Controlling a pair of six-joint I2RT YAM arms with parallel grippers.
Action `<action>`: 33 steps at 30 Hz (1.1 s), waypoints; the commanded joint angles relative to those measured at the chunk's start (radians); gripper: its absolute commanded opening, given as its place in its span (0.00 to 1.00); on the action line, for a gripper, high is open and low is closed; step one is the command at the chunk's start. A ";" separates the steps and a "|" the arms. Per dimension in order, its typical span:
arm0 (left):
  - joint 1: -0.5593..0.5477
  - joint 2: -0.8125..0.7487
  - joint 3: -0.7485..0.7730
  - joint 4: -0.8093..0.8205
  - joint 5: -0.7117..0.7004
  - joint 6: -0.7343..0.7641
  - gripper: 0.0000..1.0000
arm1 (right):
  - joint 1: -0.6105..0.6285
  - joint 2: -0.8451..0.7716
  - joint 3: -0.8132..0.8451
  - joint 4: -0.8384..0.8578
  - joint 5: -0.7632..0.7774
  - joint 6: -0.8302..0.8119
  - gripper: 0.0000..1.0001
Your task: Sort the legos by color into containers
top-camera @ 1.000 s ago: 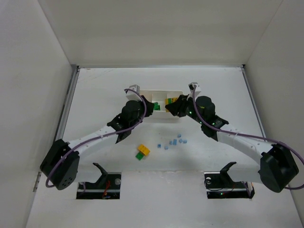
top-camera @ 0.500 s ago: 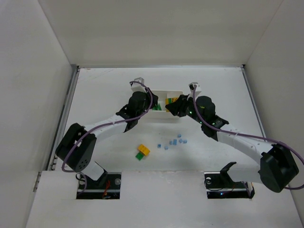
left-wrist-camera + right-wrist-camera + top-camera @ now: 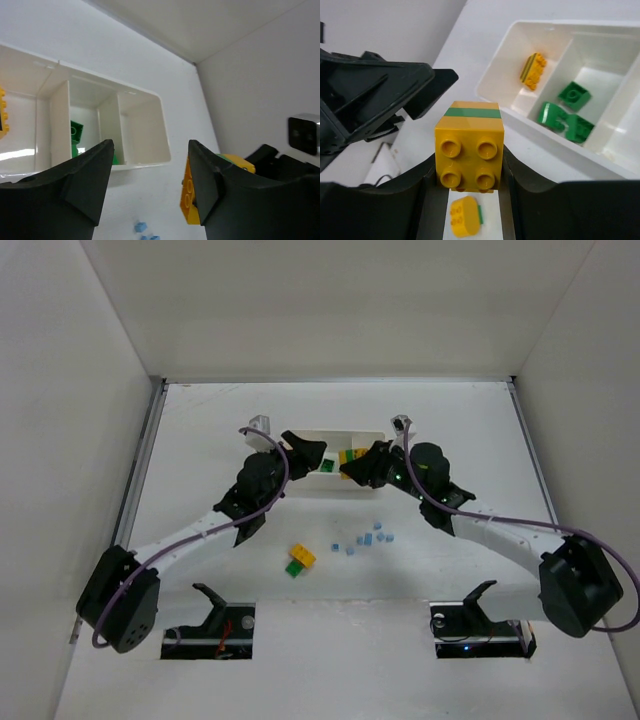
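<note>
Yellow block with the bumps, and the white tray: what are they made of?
The yellow block looks like hard plastic, smooth and slightly glossy: it has crisp moulded studs and an even colour. The white tray also seems to be plastic, thin-walled and shiny, since light glints off its floor. Looks alone cannot make this certain.

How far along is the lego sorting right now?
Done: a yellow brick and green bricks sit in separate tray compartments. In hand: right gripper clamps a yellow-green pair; left gripper open. Left: that pair, a second pair on the table, and the light blue pieces.
</note>
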 commanded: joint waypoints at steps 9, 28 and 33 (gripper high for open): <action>0.065 -0.155 -0.226 0.312 0.164 -0.248 0.63 | 0.010 0.166 0.012 0.406 -0.324 0.314 0.30; 0.110 -0.231 -0.324 0.372 0.227 -0.286 0.60 | 0.043 0.481 0.062 0.987 -0.475 0.811 0.30; 0.111 -0.228 -0.327 0.372 0.230 -0.289 0.58 | 0.043 0.482 0.065 0.995 -0.472 0.817 0.30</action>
